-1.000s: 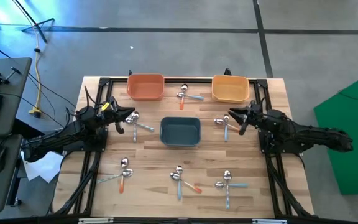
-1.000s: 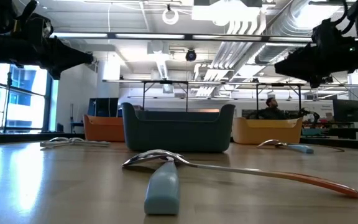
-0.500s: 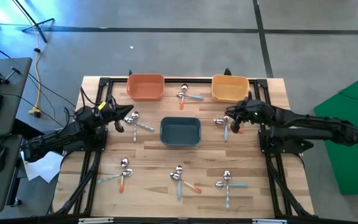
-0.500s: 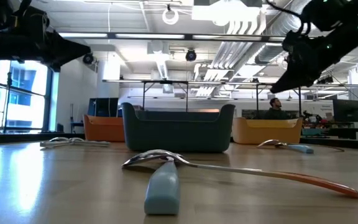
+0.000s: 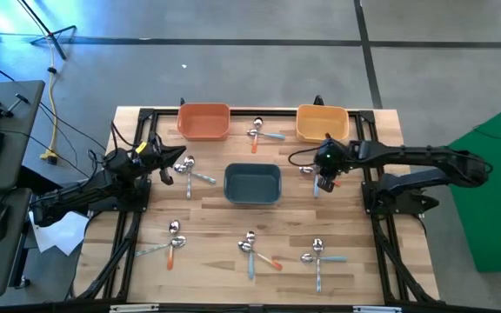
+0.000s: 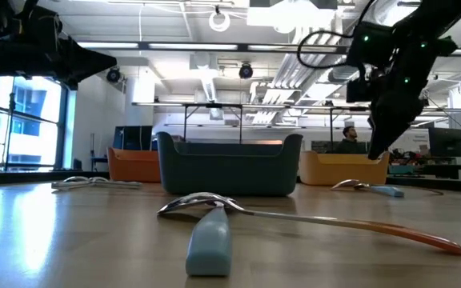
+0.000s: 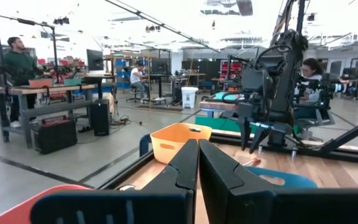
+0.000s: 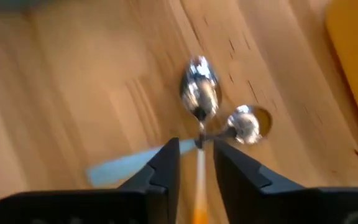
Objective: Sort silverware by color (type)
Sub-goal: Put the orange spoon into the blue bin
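Right jaws [image 8: 196, 163] have descended, straddling crossed spoons [image 8: 219, 112].

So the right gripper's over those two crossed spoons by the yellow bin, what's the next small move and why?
Probably lower straight down. The right gripper is open, its fingers straddling the orange-handled spoon where it crosses the light blue-handled spoon, and the low view shows it above the table. Then close on the orange handle alone.

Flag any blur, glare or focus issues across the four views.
Right wrist view: motion-blurred, the crossed spoons smeared beneath the right end effector. Low view: the nearest blue spoon handle is soft, and the ceiling lights are blown out. Left wrist view: the left end effector looms dark against a bright room. High view: sharp, evenly lit.
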`<state>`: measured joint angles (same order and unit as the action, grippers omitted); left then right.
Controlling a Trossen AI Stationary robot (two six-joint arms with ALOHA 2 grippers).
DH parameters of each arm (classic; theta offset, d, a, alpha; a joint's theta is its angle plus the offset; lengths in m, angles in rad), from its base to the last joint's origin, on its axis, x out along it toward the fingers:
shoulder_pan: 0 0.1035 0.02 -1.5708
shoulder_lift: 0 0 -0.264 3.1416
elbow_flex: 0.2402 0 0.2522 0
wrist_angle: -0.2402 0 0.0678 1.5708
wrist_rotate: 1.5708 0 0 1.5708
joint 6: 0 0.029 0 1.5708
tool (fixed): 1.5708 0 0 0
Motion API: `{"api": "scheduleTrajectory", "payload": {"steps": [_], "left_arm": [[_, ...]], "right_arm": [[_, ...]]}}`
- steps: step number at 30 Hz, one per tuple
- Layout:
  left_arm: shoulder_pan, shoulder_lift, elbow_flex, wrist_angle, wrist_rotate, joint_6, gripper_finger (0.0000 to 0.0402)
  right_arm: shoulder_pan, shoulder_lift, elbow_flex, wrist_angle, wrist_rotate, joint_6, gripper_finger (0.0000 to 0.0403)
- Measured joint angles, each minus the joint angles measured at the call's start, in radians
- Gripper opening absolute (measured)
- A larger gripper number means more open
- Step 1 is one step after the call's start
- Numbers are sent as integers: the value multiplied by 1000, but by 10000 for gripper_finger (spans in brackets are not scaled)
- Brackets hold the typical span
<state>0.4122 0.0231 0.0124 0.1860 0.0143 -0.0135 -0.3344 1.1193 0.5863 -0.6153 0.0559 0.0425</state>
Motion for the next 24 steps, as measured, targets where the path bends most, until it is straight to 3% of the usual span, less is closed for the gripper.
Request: {"api": "scheduleTrajectory", "payload": {"steps": [5, 24], "left_arm": [[0, 0, 0, 1, 0, 57, 5], [0, 0, 0, -1, 0, 103, 5]], "right_arm": [[-2, 57, 4, 2, 9, -44, 115], [-151, 224, 9, 11, -94, -155, 118]]}}
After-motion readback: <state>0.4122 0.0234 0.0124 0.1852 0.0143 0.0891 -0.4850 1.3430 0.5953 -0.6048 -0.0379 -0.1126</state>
